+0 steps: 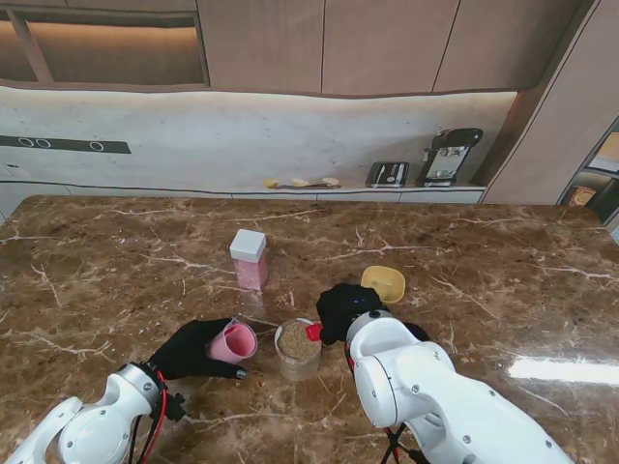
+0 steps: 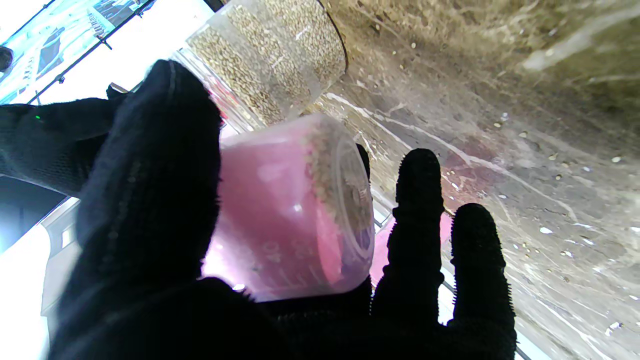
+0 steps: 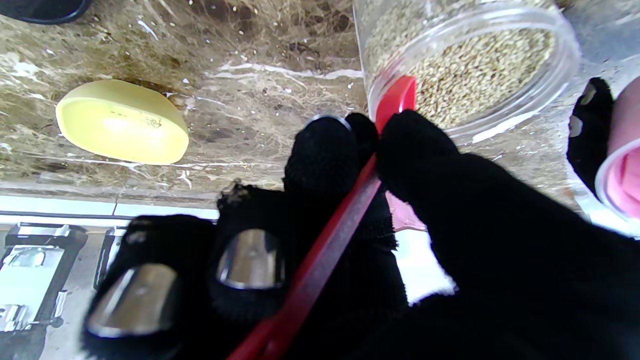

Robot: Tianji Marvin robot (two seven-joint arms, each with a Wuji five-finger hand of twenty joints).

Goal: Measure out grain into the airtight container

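Nearest me, one pink measuring cup [image 1: 234, 342] is held roughly upright in the left hand [image 1: 191, 350], fingers wrapped around it, beside one clear jar of grain [image 1: 298, 348]. The right hand [image 1: 346, 307] pinches one red scoop [image 1: 313, 332] at the jar's rim. Farther off sit one yellow bowl [image 1: 384, 282] and one pink lidded container [image 1: 250, 258].

Both hands crowd the grain jar [image 1: 298, 350]; bare marble table [image 1: 503, 280] lies right.
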